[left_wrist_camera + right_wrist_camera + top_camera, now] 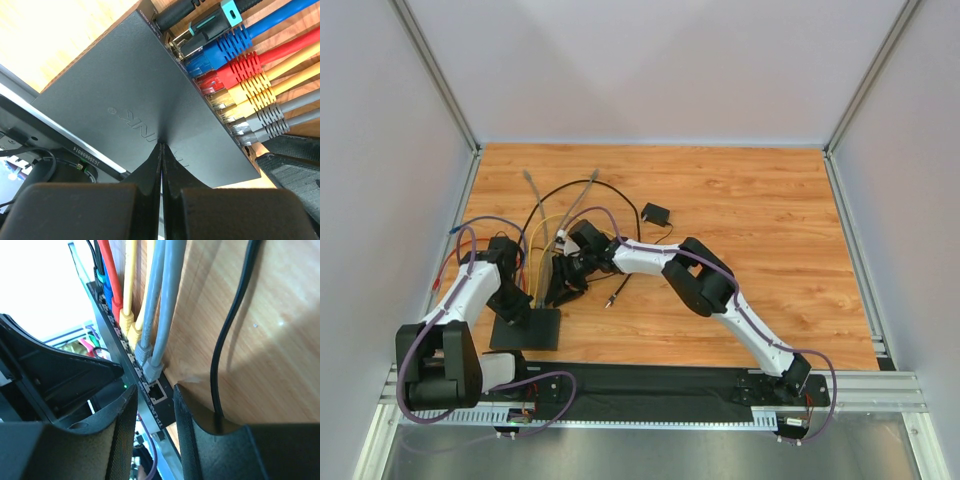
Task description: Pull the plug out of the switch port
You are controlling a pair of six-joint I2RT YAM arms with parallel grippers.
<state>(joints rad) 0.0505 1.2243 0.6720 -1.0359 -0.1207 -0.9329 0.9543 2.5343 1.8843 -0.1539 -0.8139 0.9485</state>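
Left gripper closed, empty, on one switch port, right gripper part-open, empty, two grey plugs seated

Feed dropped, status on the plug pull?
Left gripper shut, tips on switch port. Right gripper open by grey plugs, both seated. Black cord beside it.

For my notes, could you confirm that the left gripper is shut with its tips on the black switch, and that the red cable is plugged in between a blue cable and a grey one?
Not quite: the red cable sits between the blue cable and a yellow cable, not a grey one, as the left wrist view shows. The left gripper is indeed shut, tips on the switch.
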